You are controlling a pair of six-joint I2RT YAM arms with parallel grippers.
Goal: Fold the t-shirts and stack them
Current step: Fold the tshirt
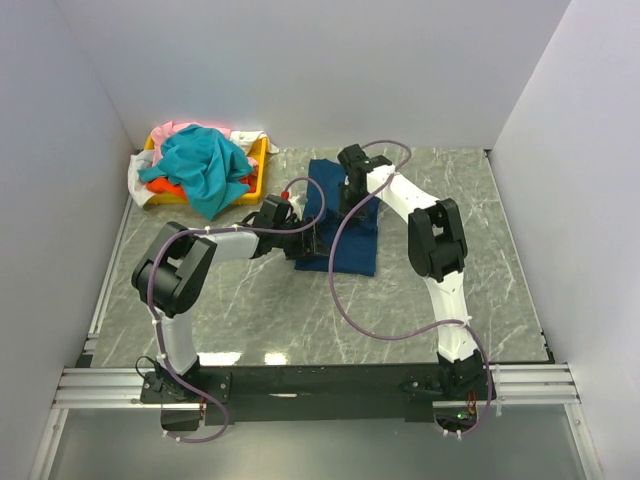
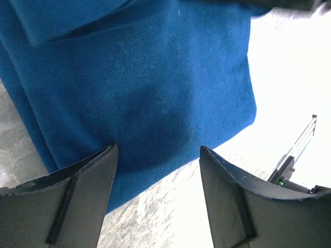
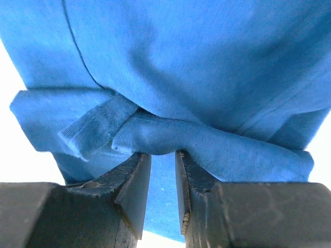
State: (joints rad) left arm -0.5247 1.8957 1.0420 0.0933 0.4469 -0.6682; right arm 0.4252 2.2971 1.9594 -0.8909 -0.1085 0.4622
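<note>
Working the navy t-shirt (image 1: 358, 250) now, mid-fold, at the middle of the marble table (image 1: 490, 260). It's lying as a narrow strip running away from the arm bases with layers doubled over, so we're judging this as a late fold, not the first one.

Right gripper (image 3: 163, 154) is sitting over the far half of the shirt and pinching a rolled hem fold at its fingertips. The jaws are standing narrow with cloth bulging across them.

Left gripper (image 2: 158, 150) is hovering at the shirt's near left edge, jaws spread wide, nothing between them. Its wrist view is showing flat blue knit and bare table under the tips.

The other shirts are sitting in a heap on the yellow tray (image 1: 262, 158) at the far left corner:
- teal t-shirt (image 1: 205, 170) on top
- orange t-shirt (image 1: 165, 188) under it
- pink t-shirt (image 1: 180, 128) at the back
- white t-shirt (image 1: 140, 175) spilling over the left rim

None are folded, and we're seeing no stack started.

Next move, as we're reading it: left needs to drop onto the shirt edge and close on all layers, so both ends travel together while we're carrying the fold over.

Risks we're flagging:
- The right pinch is on the tips only, so cloth could be slipping out on a fast lift.
- The purple cable (image 1: 395, 338) is looping across the shirt and could be snagging.
</note>
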